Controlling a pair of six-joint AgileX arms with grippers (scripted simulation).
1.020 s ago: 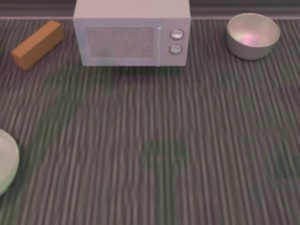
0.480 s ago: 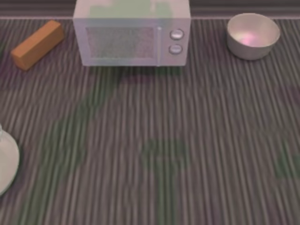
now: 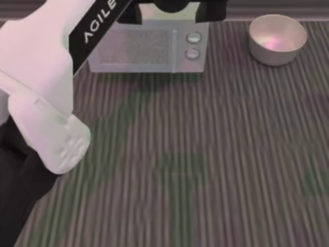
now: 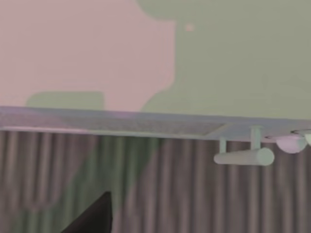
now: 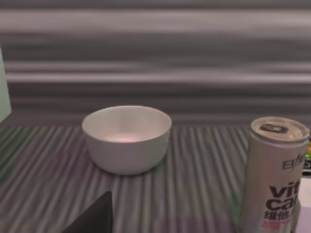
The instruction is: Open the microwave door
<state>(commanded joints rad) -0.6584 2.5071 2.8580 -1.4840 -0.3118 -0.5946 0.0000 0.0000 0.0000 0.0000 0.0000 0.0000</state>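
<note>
Reaching over the small white boxy microwave [image 3: 146, 43], my left arm [image 3: 46, 77] crosses the top view's left side, and its dark gripper mount [image 3: 172, 7] sits above the microwave's roof; whether its fingers are apart or together I cannot tell, since they are hidden in the top view and only one dark tip [image 4: 92, 218] shows in the left wrist view. That wrist view looks along the microwave's front, where a pale cylindrical bar handle [image 4: 243, 156] stands off the face on two posts. The flat white door with its speckled grey mesh window [image 3: 133, 46] lies flush and closed, left of the two round grey knobs [image 3: 193, 45], so I judge the task barely begun: handle still to be gripped, door still to be swung. Striped dark tabletop [image 3: 205, 154] in front of the microwave is bare, giving swing room. A white round bowl [image 3: 277, 38] sits right of the microwave, a pale drinks can [image 5: 274, 174] near the bowl. My right arm is out of view.
</note>
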